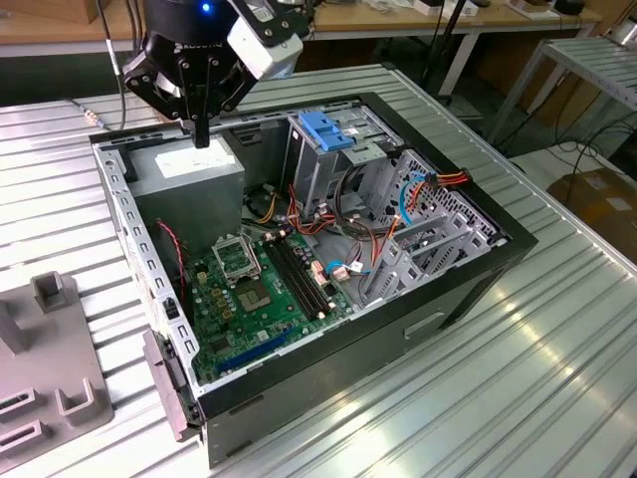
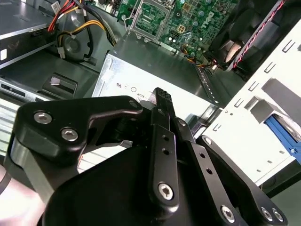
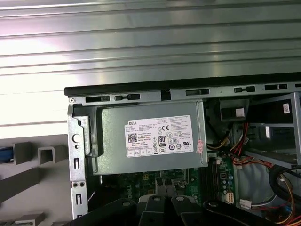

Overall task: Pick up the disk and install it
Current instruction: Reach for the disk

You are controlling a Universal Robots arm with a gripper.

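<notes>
Ribbed metal bench (image 1: 557,358), open PC case (image 1: 328,376). Arm's gripper (image 1: 202,139) hangs over power supply (image 1: 189,174), jaws clenched, empty. By grey fixture (image 3: 23,183), blue sliver (image 3: 3,154) is cropped, unidentifiable.

We see our arm (image 1: 194,45) pointing straight down, its gripper (image 1: 202,137) with black fingers (image 2: 162,101) pressed together.

White rectangular printed label (image 3: 159,136) on the grey metal power supply box (image 3: 113,155), first wrist view: logo, fine print, code block and a row of certification marks. Small pink sticker (image 3: 200,147) is at the label's edge. Same box is upper left in the exterior view (image 1: 189,179). Printed marks (image 2: 128,87) are on its silver side in the second wrist view.
</notes>
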